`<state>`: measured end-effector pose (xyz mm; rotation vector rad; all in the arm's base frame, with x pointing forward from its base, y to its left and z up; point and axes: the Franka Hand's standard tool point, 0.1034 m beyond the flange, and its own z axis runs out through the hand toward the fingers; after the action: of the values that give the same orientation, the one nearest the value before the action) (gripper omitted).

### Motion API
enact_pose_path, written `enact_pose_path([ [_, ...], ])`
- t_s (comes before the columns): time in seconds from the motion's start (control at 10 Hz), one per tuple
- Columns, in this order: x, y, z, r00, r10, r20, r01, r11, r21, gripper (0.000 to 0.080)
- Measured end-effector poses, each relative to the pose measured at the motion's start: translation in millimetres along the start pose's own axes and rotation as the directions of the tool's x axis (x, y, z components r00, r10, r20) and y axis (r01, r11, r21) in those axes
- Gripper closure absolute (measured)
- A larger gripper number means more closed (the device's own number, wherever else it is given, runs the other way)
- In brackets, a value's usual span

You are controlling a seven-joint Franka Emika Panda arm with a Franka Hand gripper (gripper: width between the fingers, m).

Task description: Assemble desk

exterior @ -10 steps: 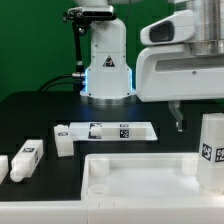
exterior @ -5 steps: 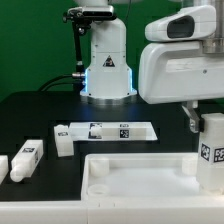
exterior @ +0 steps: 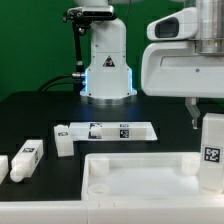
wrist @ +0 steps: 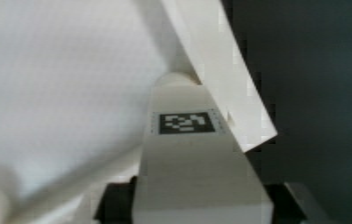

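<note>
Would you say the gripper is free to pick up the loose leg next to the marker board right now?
Probably not: its fingers look shut on another upright leg by the tabletop, so that must be released first.

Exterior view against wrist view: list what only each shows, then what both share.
Only the exterior view: the robot base, the marker board, and loose legs lying at the exterior view's left. Only the wrist view: both fingers flanking the tagged leg; the exterior view shows one. Both: that leg, upright, and the tabletop panel.
</note>
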<state>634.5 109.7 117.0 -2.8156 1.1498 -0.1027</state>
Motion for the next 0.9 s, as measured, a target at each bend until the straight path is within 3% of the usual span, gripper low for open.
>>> enact_pose_path([
  [0.1, 2.5, 1.4, -0.2, 0.996, 0.087, 0.025, -0.087, 0.996, 0.016, 0.0515],
  [0.4, 2.0, 1.3, 0.1, 0.970, 0.240, 0.026, -0.241, 0.971, 0.011, 0.0515],
  [0.6, 3.5, 1.4, -0.6, 0.821, 0.568, 0.047, -0.569, 0.822, 0.010, 0.0515],
  [0.7, 1.2, -0.4, 0.7, 0.639, 0.766, 0.062, -0.768, 0.640, 0.010, 0.0515],
  [0.8, 1.6, -0.2, 1.1, 0.609, 0.790, 0.075, -0.792, 0.610, 0.008, 0.0515],
  [0.9, 1.4, 0.0, 1.3, 0.634, 0.770, 0.075, -0.772, 0.635, 0.009, 0.0515],
])
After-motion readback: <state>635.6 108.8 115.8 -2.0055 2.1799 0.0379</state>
